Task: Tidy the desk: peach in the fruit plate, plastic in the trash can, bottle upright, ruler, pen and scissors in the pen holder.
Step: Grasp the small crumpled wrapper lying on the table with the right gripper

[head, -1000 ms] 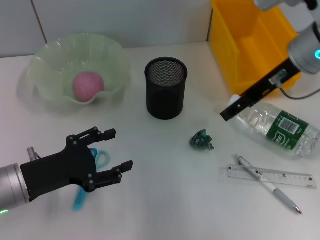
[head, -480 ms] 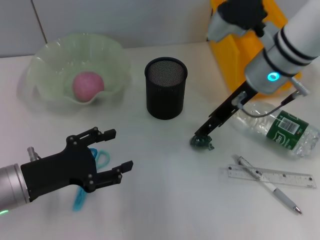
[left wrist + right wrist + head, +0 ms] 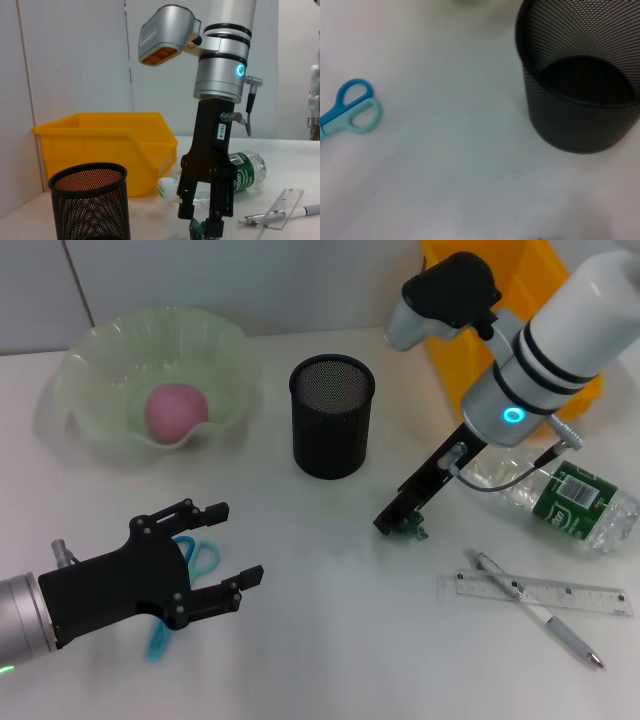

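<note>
The crumpled green plastic (image 3: 408, 527) lies on the white desk right of centre. My right gripper (image 3: 398, 523) has come down on it, open, with its fingers (image 3: 185, 202) standing on either side of the plastic (image 3: 196, 230). My left gripper (image 3: 236, 543) hovers open at the front left, over the blue scissors (image 3: 196, 559), which it partly hides. The peach (image 3: 176, 408) sits in the green fruit plate (image 3: 90, 360). The clear bottle (image 3: 562, 496) lies on its side. A ruler (image 3: 540, 592) and a pen (image 3: 545, 614) lie crossed at the front right. The black mesh pen holder (image 3: 332, 416) stands in the middle.
The yellow bin (image 3: 490, 310) stands at the back right, behind my right arm. In the right wrist view the scissors' handles (image 3: 351, 112) and the pen holder (image 3: 580, 85) show. The left wrist view shows the holder (image 3: 90, 205), bin (image 3: 105, 145) and bottle (image 3: 244, 170).
My right arm has swung in from the right, over the bottle, and lowered its gripper onto the green plastic. The left gripper has barely shifted.
</note>
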